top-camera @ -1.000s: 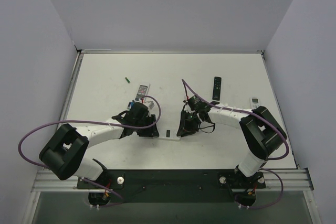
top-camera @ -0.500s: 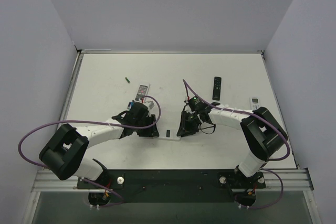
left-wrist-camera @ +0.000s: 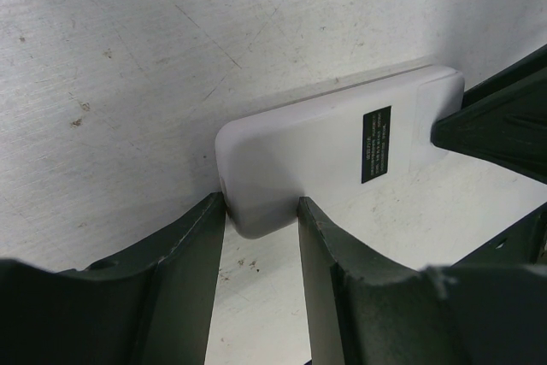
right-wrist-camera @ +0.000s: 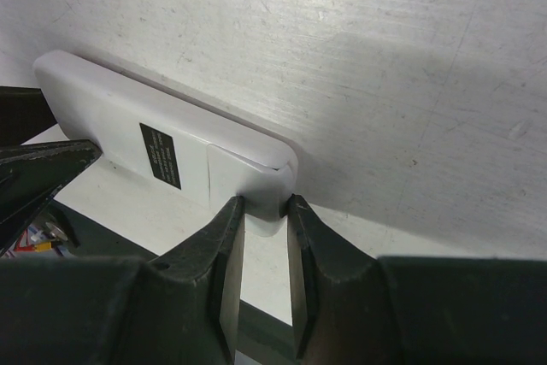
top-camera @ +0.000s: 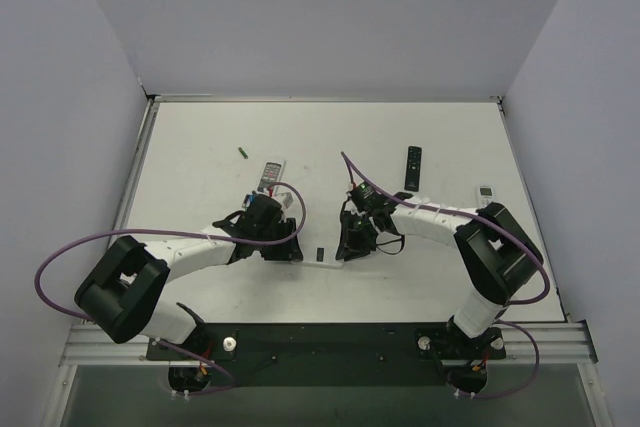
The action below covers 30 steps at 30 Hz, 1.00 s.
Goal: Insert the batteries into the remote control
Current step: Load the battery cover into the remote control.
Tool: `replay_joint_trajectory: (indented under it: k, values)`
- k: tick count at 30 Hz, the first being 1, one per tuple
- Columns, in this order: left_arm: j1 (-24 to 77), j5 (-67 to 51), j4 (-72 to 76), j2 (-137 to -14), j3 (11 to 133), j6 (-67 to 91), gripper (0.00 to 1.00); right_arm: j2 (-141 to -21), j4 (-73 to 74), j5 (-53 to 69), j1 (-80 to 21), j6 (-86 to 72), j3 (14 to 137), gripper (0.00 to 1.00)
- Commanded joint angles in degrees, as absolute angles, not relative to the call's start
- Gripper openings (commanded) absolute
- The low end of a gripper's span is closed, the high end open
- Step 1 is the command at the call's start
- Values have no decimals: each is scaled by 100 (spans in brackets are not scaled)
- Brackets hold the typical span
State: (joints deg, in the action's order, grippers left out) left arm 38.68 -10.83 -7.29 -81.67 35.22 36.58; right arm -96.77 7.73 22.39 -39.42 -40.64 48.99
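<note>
The remote control (top-camera: 320,255) lies back up, white with a small dark label (left-wrist-camera: 376,144), low over the table between the two arms. My left gripper (top-camera: 298,252) is shut on one end of it (left-wrist-camera: 261,207), with both fingers against the remote's rounded end (left-wrist-camera: 256,185). My right gripper (top-camera: 344,249) is shut on the other end (right-wrist-camera: 265,204), pinching the corner at the battery cover (right-wrist-camera: 244,168), whose far edge stands slightly proud. A green battery (top-camera: 243,152) lies far left on the table. I cannot make out any other batteries.
A white remote with a grey face (top-camera: 272,175) lies just behind the left wrist. A slim black remote (top-camera: 413,168) and a small white remote (top-camera: 484,193) lie at the right rear. Walls enclose the table on three sides.
The right wrist has shifted slightly to the left. The remote control stays held between both grippers, and the left arm has barely moved.
</note>
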Motion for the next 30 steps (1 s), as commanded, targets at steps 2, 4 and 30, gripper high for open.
replay_joint_trajectory:
  k: [2,4,30]
  values:
    - [4210,-1863,-519,-8402,3507,3832,48,-10758,152,2037,-4482,-4069,4465,0]
    - [4297,-1942,-396,-8376,3524,3858,48,-10801,-69,2161,-4482,-4131,4439,0]
    - [4122,-1134,-1020,-8112,3498,3753,49,-9738,2452,18,-4597,-4087,5458,40]
